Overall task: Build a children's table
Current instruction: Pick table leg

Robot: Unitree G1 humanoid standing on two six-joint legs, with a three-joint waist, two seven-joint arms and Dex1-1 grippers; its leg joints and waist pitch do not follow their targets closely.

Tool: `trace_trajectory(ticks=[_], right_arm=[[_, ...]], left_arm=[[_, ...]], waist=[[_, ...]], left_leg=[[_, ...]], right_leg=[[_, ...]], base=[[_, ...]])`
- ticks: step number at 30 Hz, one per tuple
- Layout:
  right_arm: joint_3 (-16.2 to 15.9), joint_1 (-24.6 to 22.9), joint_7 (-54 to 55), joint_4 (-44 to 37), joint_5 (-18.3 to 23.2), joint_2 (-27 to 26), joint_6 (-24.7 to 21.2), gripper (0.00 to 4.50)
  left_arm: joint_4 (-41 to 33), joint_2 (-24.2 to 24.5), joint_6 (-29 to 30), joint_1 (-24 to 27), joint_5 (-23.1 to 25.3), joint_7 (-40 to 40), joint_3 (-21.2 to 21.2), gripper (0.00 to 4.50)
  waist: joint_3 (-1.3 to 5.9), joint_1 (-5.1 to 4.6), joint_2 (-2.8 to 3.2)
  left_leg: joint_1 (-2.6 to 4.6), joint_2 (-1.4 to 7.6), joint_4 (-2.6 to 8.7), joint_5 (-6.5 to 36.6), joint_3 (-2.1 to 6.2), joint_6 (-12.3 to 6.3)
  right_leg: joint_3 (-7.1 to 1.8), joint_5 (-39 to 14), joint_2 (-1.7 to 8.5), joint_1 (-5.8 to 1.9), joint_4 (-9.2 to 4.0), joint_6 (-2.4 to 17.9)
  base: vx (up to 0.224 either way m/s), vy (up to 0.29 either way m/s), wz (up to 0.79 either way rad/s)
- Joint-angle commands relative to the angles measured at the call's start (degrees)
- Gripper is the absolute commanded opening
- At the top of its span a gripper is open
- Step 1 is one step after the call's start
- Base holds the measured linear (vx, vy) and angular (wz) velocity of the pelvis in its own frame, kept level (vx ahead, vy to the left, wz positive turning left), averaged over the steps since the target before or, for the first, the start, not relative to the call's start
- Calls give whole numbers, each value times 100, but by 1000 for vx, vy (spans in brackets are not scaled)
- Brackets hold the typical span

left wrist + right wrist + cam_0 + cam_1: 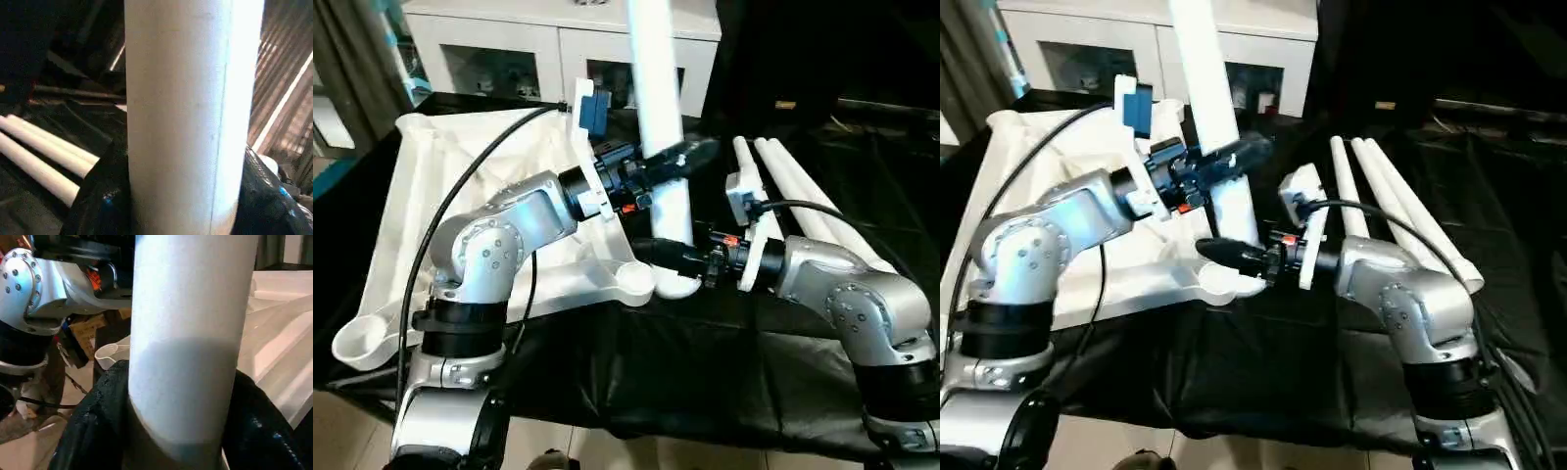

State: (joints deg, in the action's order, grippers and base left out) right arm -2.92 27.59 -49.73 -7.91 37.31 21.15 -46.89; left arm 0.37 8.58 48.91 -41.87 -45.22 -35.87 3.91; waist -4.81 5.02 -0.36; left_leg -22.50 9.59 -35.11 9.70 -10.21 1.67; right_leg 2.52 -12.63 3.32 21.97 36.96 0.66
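The children's table top (460, 166) lies upside down on the black cloth, ribbed underside up. One white leg (658, 88) stands nearly upright at its near right corner. The leg's lower end is just beside the open round socket (636, 280); I cannot tell whether they touch. My left gripper (671, 162) is shut on the leg at mid height, and a black finger (98, 196) presses each side of the tube (181, 98). My right gripper (671, 257) is shut on the same leg (190, 308) close to its bottom end.
Three spare white legs (803, 196) lie side by side on the black cloth to the right. A white glass-door cabinet (509, 49) stands behind the table. Another corner socket (362, 343) juts out at the near left edge.
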Motion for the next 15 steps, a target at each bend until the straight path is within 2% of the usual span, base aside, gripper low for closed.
trace_trajectory(ticks=[1,4,6,9,10,12,15], right_arm=[[15,32,-169,-294,238,42,-76,209],[18,34,-147,-314,265,47,-109,196],[21,39,-125,-321,268,57,-118,195],[2,60,-49,-303,158,58,-42,195],[-2,102,24,-237,78,37,0,230],[75,165,55,-147,183,-16,-97,265],[170,239,16,-98,337,-25,-210,274]], left_arm=[[71,39,19,-99,102,118,58,195],[150,25,70,-141,62,230,139,191],[214,13,109,-178,22,308,197,191],[242,-1,145,-197,-56,343,263,190],[233,-11,151,-189,-113,308,289,190],[207,21,146,-157,-128,209,261,190],[209,53,145,-107,-121,150,232,190]], waist=[[474,5,8],[454,-4,-18],[455,-4,-6],[447,-4,-21],[448,-8,-20],[447,-8,-39],[444,-15,-31]], left_leg=[[120,308,365,679,124,8],[128,314,372,693,117,-3],[129,307,368,703,116,5],[131,312,375,726,120,18],[129,312,376,706,119,13],[127,312,376,716,115,13],[126,312,378,678,120,-5]], right_leg=[[-280,-396,464,-284,-469,1268],[-279,-479,457,-268,-477,1266],[-280,-545,456,-267,-477,1257],[-279,-646,461,-262,-487,1234],[-279,-642,460,-260,-486,1224],[-281,-675,464,-264,-496,1204],[-278,-658,457,-258,-487,1203]], base=[[0,0,0],[0,0,0],[0,0,0],[0,0,0],[0,0,0],[0,0,0],[0,0,0]])
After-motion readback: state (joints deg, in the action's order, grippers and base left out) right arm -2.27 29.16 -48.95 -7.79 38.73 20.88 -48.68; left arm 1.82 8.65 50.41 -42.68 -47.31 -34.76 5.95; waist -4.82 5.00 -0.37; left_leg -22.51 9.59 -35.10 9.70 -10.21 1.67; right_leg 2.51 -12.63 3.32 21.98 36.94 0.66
